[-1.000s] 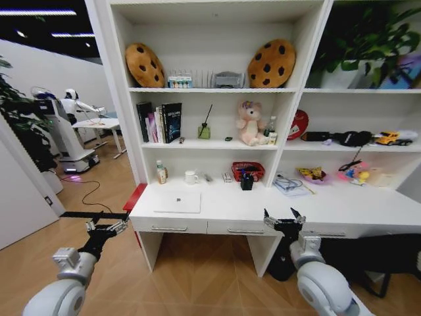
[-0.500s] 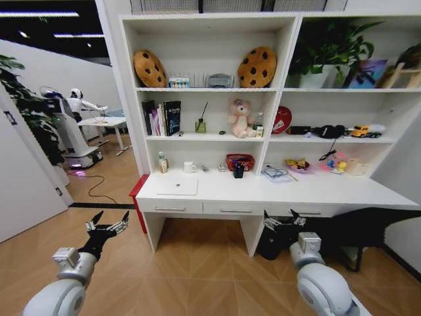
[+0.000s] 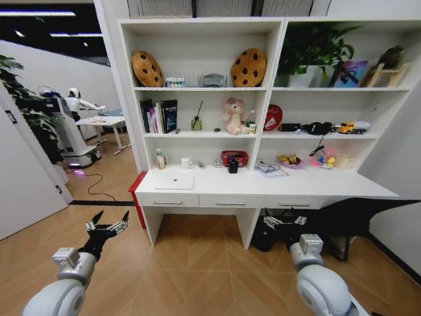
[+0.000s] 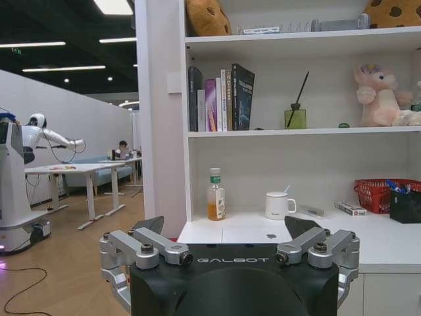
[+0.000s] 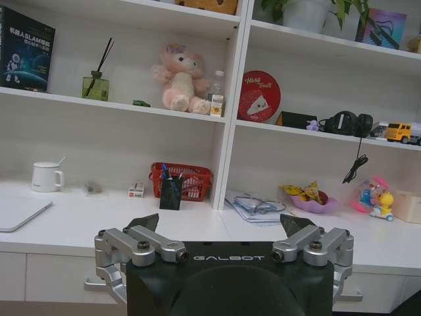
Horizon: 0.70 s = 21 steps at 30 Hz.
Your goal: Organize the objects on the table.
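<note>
The long white table stands under the shelves, some way ahead of me. A closed silver laptop lies at its left end; it shows as well in the left wrist view and the right wrist view. Pens stick out of a black cup in front of the red basket. A tiny green toy car sits on the shelf above. My left gripper and right gripper hang open and empty over the floor, short of the table.
On the table are an orange bottle, a white mug, papers, a pink bowl and a toy. Dark bags lie under the right side. Another robot stands far left. Wooden floor lies between me and the table.
The whole picture has pulled back and shifted: the camera has moved away from the table, so more shelving and floor show. Both grippers hold the same open pose.
</note>
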### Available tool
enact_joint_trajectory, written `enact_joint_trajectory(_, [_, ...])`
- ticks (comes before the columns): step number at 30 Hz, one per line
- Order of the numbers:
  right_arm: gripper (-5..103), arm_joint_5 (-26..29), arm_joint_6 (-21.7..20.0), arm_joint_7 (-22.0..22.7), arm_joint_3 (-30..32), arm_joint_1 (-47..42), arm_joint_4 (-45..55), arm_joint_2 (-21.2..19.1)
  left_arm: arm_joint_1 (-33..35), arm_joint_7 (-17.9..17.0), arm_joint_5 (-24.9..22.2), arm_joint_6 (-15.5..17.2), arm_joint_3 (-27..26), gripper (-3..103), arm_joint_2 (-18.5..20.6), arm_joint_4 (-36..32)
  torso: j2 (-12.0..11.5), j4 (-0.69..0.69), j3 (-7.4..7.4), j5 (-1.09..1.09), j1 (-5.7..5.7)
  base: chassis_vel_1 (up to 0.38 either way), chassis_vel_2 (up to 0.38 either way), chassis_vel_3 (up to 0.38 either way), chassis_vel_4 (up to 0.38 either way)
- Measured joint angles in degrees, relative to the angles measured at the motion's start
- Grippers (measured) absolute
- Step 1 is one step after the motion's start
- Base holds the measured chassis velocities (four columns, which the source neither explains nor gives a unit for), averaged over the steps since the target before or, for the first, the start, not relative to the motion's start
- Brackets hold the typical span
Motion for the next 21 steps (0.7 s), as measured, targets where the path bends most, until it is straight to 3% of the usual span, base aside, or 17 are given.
enact_joint_trajectory(8, [100, -1.06, 2.1, 0.26, 1.8, -0.08, 0.91, 1.98, 0.15, 0.11, 0.2, -0.2, -0.19, 100, -0.74, -0.21, 0.01, -0.02, -0.01, 0.01, -0.02, 0.0, 0.0, 0.0, 0.0])
enact_joint_trajectory(10, [100, -1.16, 2.14, 0.24, 1.85, -0.08, 0.92, 2.01, 0.49, 0.59, 0.84, -0.98, -0.7, 100, -2.37, -0.93, 0.01, -0.02, -0.01, 0.01, -0.01, 0.0, 0.0, 0.0, 0.0])
enact_joint_trajectory(12, [100, -1.22, 2.15, 0.2, 1.88, -0.07, 0.96, 2.02, 1.46, 2.02, 2.58, -3.11, -2.08, 100, -6.79, -2.83, 0.01, 0.0, -0.01, 0.0, -0.02, 0.0, 0.0, 0.0, 0.0])
enact_joint_trajectory(13, [100, -1.22, 2.15, 0.2, 1.88, -0.07, 0.96, 2.02, 1.46, 2.02, 2.58, -3.11, -2.08, 100, -6.79, -2.83, 0.01, 0.0, -0.01, 0.0, -0.02, 0.0, 0.0, 0.0, 0.0])
enact_joint_trajectory(16, [100, -1.24, 2.16, 0.19, 1.88, -0.06, 0.98, 2.02, 2.92, 4.49, 5.18, -6.22, -4.29, 100, -14.11, -6.03, 0.01, 0.03, -0.01, 0.01, -0.03, 0.0, 0.0, 0.0, 0.0])
enact_joint_trajectory(21, [100, -1.24, 2.16, 0.18, 1.88, -0.05, 0.99, 2.01, 2.95, 5.64, 5.18, -6.15, -4.52, 100, -15.53, -6.93, 0.02, -0.01, -0.01, 0.01, -0.03, 0.0, 0.0, 0.0, 0.0])
